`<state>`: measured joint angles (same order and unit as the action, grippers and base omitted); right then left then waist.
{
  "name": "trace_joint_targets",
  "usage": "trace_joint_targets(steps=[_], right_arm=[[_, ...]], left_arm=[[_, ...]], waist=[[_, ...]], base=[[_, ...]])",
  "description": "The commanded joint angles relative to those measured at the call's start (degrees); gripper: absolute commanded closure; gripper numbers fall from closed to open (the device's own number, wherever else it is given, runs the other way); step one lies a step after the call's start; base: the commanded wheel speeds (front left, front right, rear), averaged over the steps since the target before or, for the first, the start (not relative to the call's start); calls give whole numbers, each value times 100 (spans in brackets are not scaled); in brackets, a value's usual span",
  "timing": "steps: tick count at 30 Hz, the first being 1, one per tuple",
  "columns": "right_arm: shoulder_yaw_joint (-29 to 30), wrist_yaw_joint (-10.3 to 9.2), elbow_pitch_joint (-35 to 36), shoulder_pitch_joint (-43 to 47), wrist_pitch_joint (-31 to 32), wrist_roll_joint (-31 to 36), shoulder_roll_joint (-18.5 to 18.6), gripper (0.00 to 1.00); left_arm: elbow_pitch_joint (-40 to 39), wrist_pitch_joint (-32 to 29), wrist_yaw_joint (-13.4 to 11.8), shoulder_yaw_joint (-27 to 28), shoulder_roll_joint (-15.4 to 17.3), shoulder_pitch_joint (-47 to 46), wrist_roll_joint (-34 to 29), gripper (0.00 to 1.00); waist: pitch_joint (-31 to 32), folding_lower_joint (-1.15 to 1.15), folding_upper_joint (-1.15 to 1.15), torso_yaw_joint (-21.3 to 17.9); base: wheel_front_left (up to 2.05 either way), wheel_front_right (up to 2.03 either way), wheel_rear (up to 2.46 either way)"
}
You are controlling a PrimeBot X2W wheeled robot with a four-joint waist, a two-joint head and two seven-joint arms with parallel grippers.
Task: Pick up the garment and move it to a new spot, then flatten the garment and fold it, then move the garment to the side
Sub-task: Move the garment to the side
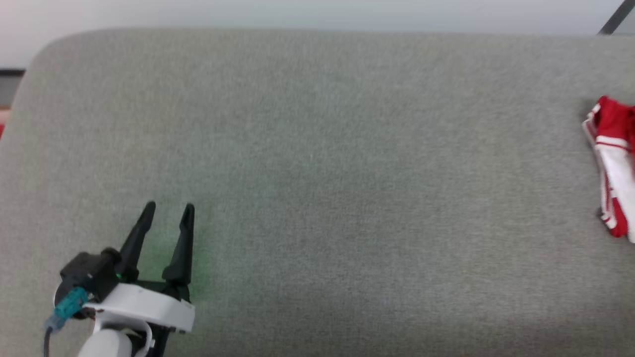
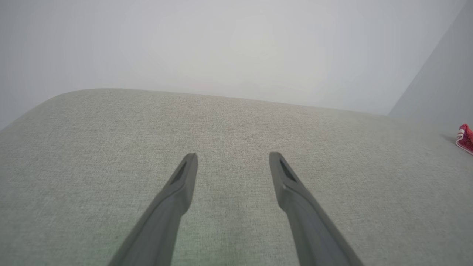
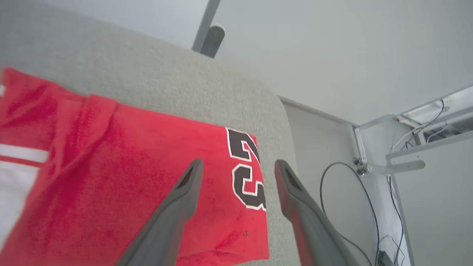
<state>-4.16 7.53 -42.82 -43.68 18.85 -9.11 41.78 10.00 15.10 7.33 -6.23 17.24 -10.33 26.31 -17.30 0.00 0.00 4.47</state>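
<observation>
— Nearest to the head camera, what is seen?

— At the lower left the left gripper [image 1: 169, 206] is seen, set over the grey surface [image 1: 347, 148]. Its two dark fingers are spread apart, and nothing is held between them.

— And the right gripper [image 3: 238, 164]?

— In its own wrist view its fingers are likewise parted, with nothing clasped. They are poised over the garment [image 3: 129, 166], whose black-and-white number graphic [image 3: 247, 170] is framed between the two tips. The cloth is not touched.

— Where is the garment placed?

— It is laid on the grey surface at the robot's far right, close to a rounded corner and well apart from the left gripper. In the head view it is cut by the right edge; red cloth, a white sleeve and striped trim are shown.

— What is seen beyond it?

— Past the corner, a black cable [image 3: 322, 181] is seen on a pale floor beside a metal frame [image 3: 391, 168], and a dark pole [image 3: 207, 29] is seen against the wall.
</observation>
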Motion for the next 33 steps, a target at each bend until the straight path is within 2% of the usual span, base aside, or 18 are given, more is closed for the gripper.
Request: trace_joint_targets(steps=[1,9,20,33], right_arm=[[-21,-9,113,150,-146,-69,-109,0],[-28,-9,925,898,-1041,-443,-806,0],[245,-9,1948,2745,-2676,-555,-1767,0],[526,-9,2556,3986,-3197,-562,-2387,0]], left_arm=[[15,-1,23,23,7,102,3,0],[45,-3,-11,130,-11,444,-72,0],[-96,-3,-6,433,8,1065,-147,0],[-229,-3,20,705,15,1370,-175,0]], waist=[[357,0,0,-169],[1008,0,0,-367],[1780,0,0,-428],[2062,0,0,-427]], base=[[0,0,0],[0,0,0],[0,0,0],[0,0,0]])
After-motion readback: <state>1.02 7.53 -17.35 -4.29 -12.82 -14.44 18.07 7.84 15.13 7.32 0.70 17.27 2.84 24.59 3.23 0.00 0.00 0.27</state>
